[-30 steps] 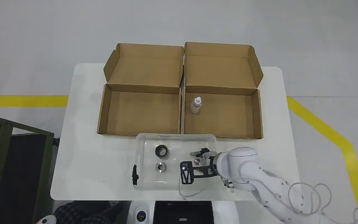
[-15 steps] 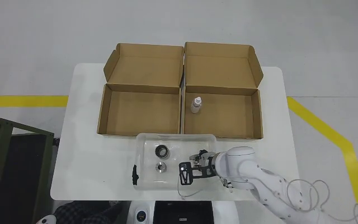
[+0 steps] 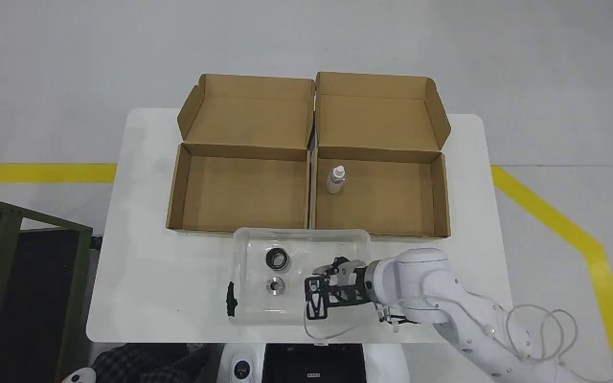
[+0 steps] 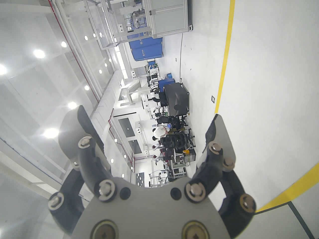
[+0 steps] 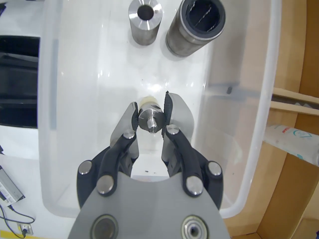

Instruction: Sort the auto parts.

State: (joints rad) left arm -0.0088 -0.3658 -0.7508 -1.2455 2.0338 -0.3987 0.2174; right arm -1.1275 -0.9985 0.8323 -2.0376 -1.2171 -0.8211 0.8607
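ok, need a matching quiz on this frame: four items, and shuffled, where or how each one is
Items
1. stud
2. bottle
3. black-rimmed sleeve
4. left gripper

States
A. open, nothing in it, facing the room
B. loose in the bin, beside the steel cylinder
C. clamped in the right gripper
D. in a cardboard box

Pairs: 1-C, 2-D, 3-B, 4-A

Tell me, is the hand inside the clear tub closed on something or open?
Closed. The right hand grips a small threaded metal part, both fingers pressed against its sides, inside the clear tub.
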